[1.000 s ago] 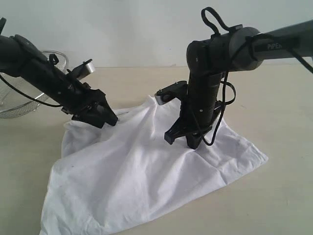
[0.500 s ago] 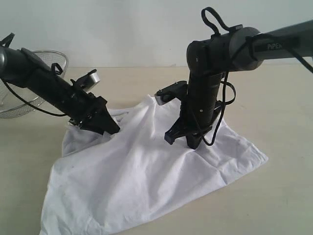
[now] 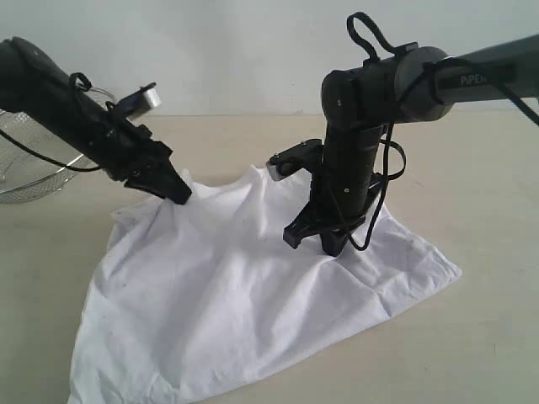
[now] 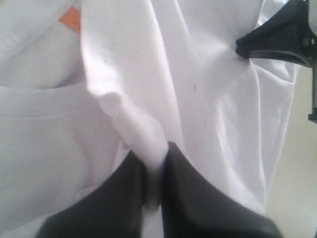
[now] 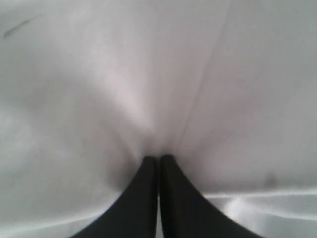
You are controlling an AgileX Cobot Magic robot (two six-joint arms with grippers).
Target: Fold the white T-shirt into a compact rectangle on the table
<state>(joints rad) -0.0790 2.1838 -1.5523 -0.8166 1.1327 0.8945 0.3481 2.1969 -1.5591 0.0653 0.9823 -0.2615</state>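
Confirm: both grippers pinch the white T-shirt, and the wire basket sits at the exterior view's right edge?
No. The exterior view shows the wire basket at its left edge. The rest holds: the left gripper and right gripper each pinch the white T-shirt.

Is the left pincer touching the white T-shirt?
Touching. The left wrist view shows the left pincer pinching a fold of the white T-shirt between its fingers.

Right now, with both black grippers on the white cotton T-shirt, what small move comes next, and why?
Probably open the left gripper and close it again for a fresh hold, while the right stays still: the left gripper and right gripper each pinch a tuck of the white cotton T-shirt near its far edge.
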